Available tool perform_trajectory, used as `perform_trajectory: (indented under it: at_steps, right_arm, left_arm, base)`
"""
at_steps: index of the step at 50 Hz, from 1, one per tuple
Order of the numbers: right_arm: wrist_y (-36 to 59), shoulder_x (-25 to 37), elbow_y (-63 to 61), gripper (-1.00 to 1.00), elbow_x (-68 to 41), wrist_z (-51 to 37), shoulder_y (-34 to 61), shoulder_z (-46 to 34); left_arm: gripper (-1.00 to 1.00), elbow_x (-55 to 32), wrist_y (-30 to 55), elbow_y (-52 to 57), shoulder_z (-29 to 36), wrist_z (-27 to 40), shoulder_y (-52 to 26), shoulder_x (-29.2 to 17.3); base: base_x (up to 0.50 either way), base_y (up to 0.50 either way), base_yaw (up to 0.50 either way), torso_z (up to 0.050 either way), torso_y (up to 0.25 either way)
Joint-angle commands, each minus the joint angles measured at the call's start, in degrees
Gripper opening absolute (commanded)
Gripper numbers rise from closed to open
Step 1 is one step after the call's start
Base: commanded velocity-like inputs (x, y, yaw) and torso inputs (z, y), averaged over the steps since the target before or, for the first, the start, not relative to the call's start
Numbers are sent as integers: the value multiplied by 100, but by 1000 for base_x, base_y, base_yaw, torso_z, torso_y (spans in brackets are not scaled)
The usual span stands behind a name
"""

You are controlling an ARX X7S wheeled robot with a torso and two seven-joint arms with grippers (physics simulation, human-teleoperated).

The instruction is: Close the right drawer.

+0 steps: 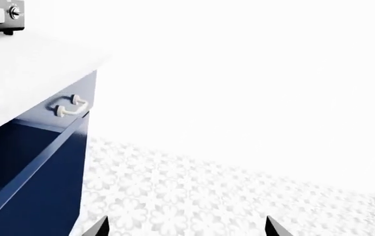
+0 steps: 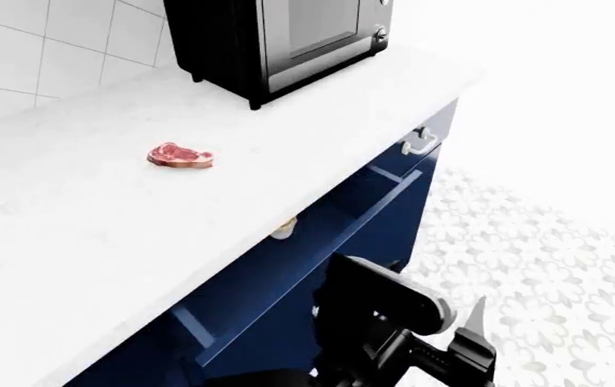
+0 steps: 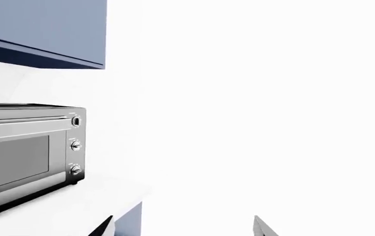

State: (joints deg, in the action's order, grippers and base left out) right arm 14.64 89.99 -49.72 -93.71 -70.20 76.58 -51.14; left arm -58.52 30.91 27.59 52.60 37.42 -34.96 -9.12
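My left gripper (image 1: 186, 227), jaws spread and empty, faces the open glossy navy-blue right drawer (image 1: 33, 169) lengthwise alongside; right jaws look spread.

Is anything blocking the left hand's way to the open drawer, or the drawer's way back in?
Nothing visible. Only bare floor lies between the left hand and the drawer. What shows of the drawer's interior holds one small pale item by the countertop edge; its rear is hidden.

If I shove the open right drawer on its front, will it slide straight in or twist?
The right drawer looks like a rigid glossy box, pulled out below the countertop, so it should probably slide rather than flex. It is wide, so a push near one end may skew it; pushing near the white handle seems safer. The glossy front may let a gripper slip.
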Motion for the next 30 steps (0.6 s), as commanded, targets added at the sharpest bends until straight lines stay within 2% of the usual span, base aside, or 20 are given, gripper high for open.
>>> perform_trajectory:
  at_steps: [1,5,19,30]
  right_arm:
    - [-166,0,-36,100,143,-40,-124,-91]
    - [-235,0,-56,100,192,-75,-169,-121]
    - [-382,0,-37,100,316,-45,-280,-180]
    - [-400,0,-61,100,314,-88,-308,-168]
  left_arm:
    - [100,638,-534,-256,279,-333,591,-192]
    - [100,859,-824,-413,326,-605,746,-310]
    - [100,878,-984,55,372,-539,1058,-629]
    - [100,954,-1274,-166,272,-726,1239,-834]
  base:
    - [0,0,0,0,0]
    - [0,0,0,0,0]
    - [0,0,0,0,0]
    - [0,0,0,0,0]
